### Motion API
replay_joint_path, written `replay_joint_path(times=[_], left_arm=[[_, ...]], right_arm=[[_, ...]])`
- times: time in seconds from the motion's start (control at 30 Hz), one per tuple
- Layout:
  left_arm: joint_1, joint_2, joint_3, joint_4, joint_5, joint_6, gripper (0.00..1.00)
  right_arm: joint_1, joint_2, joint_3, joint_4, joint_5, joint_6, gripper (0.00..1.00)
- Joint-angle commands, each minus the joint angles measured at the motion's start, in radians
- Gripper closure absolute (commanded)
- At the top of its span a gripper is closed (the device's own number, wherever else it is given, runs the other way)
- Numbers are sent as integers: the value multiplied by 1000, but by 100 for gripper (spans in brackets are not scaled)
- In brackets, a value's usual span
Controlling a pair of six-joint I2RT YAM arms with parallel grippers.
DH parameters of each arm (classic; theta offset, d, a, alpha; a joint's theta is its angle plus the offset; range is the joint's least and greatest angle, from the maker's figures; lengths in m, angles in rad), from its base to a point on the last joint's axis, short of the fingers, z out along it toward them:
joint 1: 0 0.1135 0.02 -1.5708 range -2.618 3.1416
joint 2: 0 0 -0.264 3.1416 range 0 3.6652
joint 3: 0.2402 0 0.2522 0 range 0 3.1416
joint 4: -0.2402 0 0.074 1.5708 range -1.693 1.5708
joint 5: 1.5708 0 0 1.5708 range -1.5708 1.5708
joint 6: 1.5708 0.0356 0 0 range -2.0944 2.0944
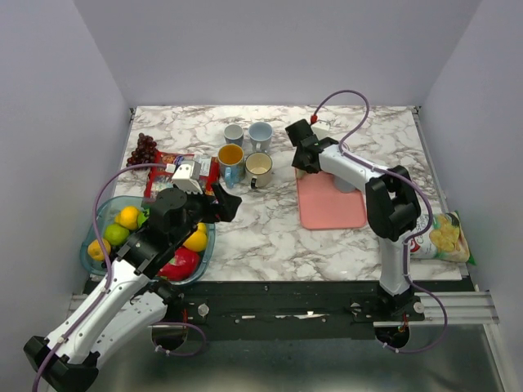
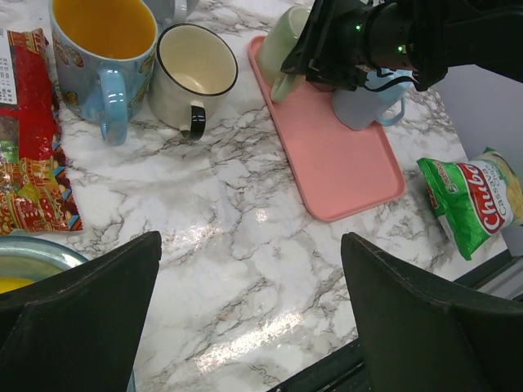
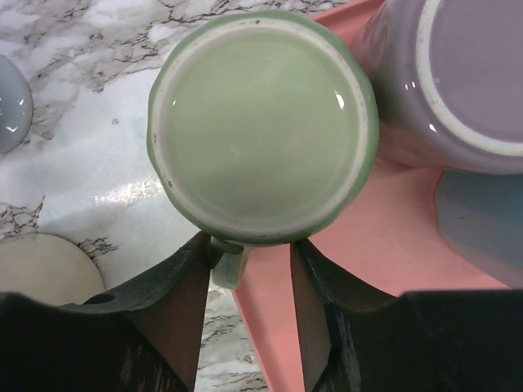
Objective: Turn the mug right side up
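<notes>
Room: plain white walls around a marble table [image 1: 384, 139].
Top view, right arm: it reaches to the far left corner of the pink tray [image 1: 331, 208], with the right gripper [image 1: 302, 159] low over that corner.
Top view, left arm: it is stretched over the fruit bowl [image 1: 91, 245], and the left gripper [image 1: 227, 204] is above bare marble near the upright mugs.
Top view, upright mugs: the blue mug with a yellow inside [image 1: 231, 159] and the cream mug [image 1: 259, 167] stand side by side, with two smaller mugs [image 1: 248, 133] behind them.
Top view, other items: grapes [image 1: 145, 149] and snack packets [image 1: 176, 167] lie at far left. A chips bag [image 1: 445, 237] lies at the right edge.
Left wrist view, gripper: the jaws are spread wide with nothing between them, only marble below.
Left wrist view, task mug: the green mug [image 2: 284, 51] is at the tray's far corner, partly hidden under the right gripper. A light blue mug [image 2: 368, 102] stands just beside it on the tray.
Right wrist view, task mug: the green mug is bottom up, its pale base facing the camera, and it overlaps the tray edge and the marble.
Right wrist view, gripper: the jaws are set narrow on either side of the mug's handle [image 3: 227, 265]. One finger [image 3: 172, 302] is against the handle, and a slip of tray shows before the other.
Right wrist view, neighbour: a lavender mug [image 3: 458, 73], also base up, is close beside the green one on the tray.
</notes>
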Motion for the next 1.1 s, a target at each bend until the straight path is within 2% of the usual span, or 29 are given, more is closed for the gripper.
replay_joint_path(times=[0.0,0.07,0.2,0.37,0.4,0.43,0.6,0.77,1.07], left_arm=[[-6,-9,-16,6,-17,-15,1],[-6,-9,-16,8,-18,-15,1],[-6,-18,-11,0,-28,-7,1],[-6,-19,-13,0,-34,-7,1],[-6,-18,-14,1,-32,-9,1],[-6,-18,-13,2,-31,-10,1],[-6,-15,-22,23,1,-18,1],[-6,-2,-25,23,5,-18,1],[-6,45,3,12,17,4,1]], right_arm=[[6,19,22,-54,87,41,56],[9,13,10,-56,101,35,59],[12,10,2,-59,126,-2,76],[13,10,-7,-49,124,-57,89],[15,10,-9,-46,120,-66,97],[13,11,-10,-43,117,-75,99],[13,-13,-71,-2,78,-117,99],[15,-124,-169,85,-12,-146,99],[13,-404,-372,202,-316,-123,99]])
